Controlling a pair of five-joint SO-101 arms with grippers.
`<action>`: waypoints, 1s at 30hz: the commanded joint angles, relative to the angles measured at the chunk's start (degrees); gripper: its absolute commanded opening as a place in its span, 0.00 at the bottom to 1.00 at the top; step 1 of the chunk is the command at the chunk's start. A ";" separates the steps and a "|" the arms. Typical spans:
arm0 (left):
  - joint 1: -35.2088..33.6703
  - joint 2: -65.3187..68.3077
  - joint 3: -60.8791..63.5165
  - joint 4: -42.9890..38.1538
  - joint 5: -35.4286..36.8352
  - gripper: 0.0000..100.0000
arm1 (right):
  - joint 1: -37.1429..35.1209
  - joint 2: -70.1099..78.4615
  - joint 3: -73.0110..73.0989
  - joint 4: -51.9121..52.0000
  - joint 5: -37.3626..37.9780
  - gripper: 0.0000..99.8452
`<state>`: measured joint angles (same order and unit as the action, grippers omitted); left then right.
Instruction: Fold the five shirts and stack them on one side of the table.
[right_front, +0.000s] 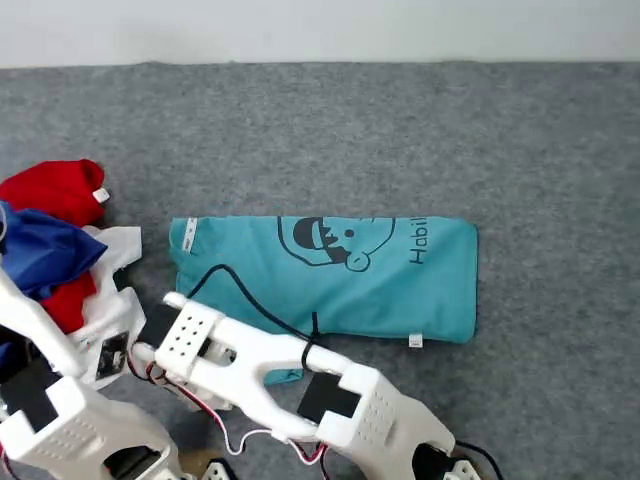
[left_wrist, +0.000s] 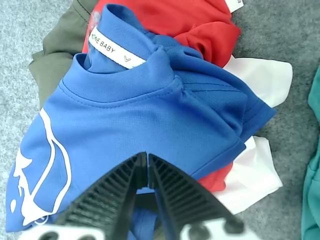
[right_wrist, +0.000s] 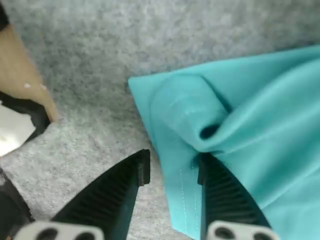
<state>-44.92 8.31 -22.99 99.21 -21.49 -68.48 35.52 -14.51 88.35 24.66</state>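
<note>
At near corner of teal shirt (right_front: 330, 275), flat on bench (right_front: 400, 130), long axis crosswise: right hand (right_wrist: 172, 170) part open astride its edge, nearer by far; left hand (left_wrist: 146, 161) pinched closed over blue shirt (left_wrist: 150, 115).

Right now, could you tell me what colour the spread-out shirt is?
The shirt is teal; high view.

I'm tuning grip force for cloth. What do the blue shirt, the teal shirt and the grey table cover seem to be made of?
Blue shirt: likely synthetic sports mesh, matte; fine pinhole weave shows.
Teal shirt: smooth knit, perhaps cotton jersey; soft folds, stitched hem.
Table cover: grey felt or low carpet, fuzzy.
</note>
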 joint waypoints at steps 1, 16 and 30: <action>-0.18 -2.99 -0.57 -0.62 0.00 0.02 | 1.01 2.15 -0.53 -2.07 0.00 0.17; -0.18 -2.73 -0.48 -0.79 0.00 0.02 | 8.31 4.79 -4.04 -3.30 0.09 0.01; 0.00 -2.73 -0.48 -0.88 0.00 0.02 | 11.91 -9.01 -7.65 -0.04 2.46 0.01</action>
<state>-44.92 8.31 -22.99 99.21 -21.49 -59.25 32.09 -18.64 88.35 25.10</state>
